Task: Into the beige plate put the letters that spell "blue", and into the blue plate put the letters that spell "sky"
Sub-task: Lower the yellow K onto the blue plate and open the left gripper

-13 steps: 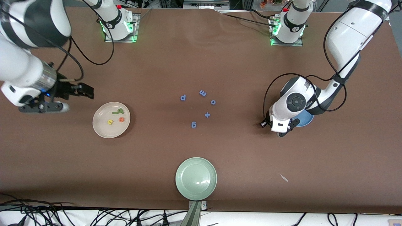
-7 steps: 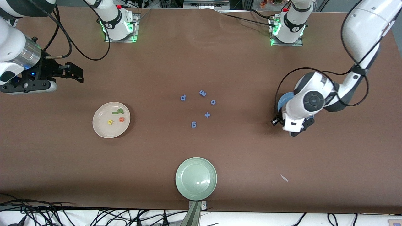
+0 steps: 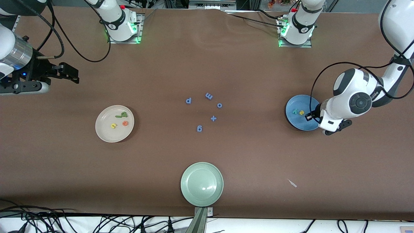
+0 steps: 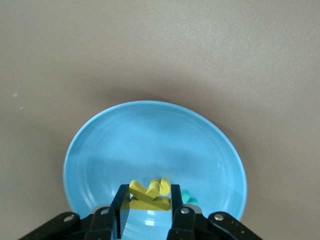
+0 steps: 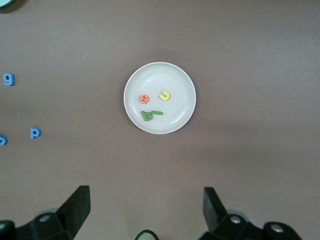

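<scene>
The blue plate [image 3: 302, 124] [image 4: 150, 135] lies toward the left arm's end of the table, with the teal "y" [image 3: 294, 111] [image 4: 190, 199] and the yellow "s" [image 3: 301, 112] [image 4: 165, 183] in it. My left gripper [image 3: 313, 117] [image 4: 150, 199] hangs over this plate, shut on the yellow "k" [image 4: 148, 196]. The beige plate [image 3: 105, 134] [image 5: 177, 80] holds the green "b" [image 3: 124, 114] [image 5: 147, 116], green "l" [image 3: 118, 116] [image 5: 157, 112], yellow "u" [image 3: 113, 126] [image 5: 165, 95] and orange "e" [image 3: 125, 123] [image 5: 144, 99]. My right gripper [image 3: 66, 72] [image 5: 146, 207] is open and empty, high over bare table toward the right arm's end.
Several all-blue letters [image 3: 199, 128] lie scattered at mid-table, between the two plates. A pale green plate [image 3: 202, 184] sits close to the table's front edge. A small white scrap [image 3: 292, 183] lies nearer the front camera than the blue plate.
My left arm has swung toward its end of the table, uncovering the blue plate, with the "k" still gripped. My right arm has drawn away from the beige plate toward its base.
</scene>
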{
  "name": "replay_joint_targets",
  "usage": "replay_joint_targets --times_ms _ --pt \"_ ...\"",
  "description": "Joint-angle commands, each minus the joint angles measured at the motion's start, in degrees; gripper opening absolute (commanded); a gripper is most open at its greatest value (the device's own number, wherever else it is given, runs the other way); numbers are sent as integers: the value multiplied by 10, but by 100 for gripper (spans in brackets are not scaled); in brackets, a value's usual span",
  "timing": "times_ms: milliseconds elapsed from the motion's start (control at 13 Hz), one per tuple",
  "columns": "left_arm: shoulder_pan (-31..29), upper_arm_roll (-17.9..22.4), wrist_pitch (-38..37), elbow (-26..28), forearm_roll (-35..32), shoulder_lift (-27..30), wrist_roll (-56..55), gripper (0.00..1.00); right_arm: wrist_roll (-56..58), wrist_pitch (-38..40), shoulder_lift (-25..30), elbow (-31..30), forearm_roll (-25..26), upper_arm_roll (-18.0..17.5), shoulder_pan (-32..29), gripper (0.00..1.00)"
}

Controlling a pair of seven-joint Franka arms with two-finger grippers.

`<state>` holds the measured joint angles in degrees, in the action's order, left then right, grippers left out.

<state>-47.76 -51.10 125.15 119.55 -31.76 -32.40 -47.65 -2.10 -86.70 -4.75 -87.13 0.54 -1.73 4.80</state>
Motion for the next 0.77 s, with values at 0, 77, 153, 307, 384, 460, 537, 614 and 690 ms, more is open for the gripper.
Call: replay_joint_targets --times_ms 0,77,153,307,384,460,537,614,690 --pt "-54 -14 71 82 -32 40 2 29 2 15 8 17 8 -9 -8 100" --pt "-55 -15 70 83 -32 42 10 32 4 15 8 17 6 -9 -8 100" --pt "-56 -15 71 82 -32 41 10 44 4 17 10 18 6 -7 -8 100" --pt "-59 -15 70 77 -32 42 11 69 4 30 8 18 5 -6 -8 100" --pt "-58 -16 70 75 -31 42 5 77 5 30 8 18 5 -6 -9 100" --pt "-58 -27 63 65 -30 44 -3 80 11 30 8 18 2 -6 -9 100" --pt "-59 -45 41 47 -27 44 -16 81 13 30 8 18 0 -5 -9 100" --pt "-59 -54 25 21 -22 44 -17 81 11 30 8 18 -1 -5 -9 100" --pt "-54 -54 26 0 -14 39 -18 82 11 30 8 18 0 -5 -9 100"
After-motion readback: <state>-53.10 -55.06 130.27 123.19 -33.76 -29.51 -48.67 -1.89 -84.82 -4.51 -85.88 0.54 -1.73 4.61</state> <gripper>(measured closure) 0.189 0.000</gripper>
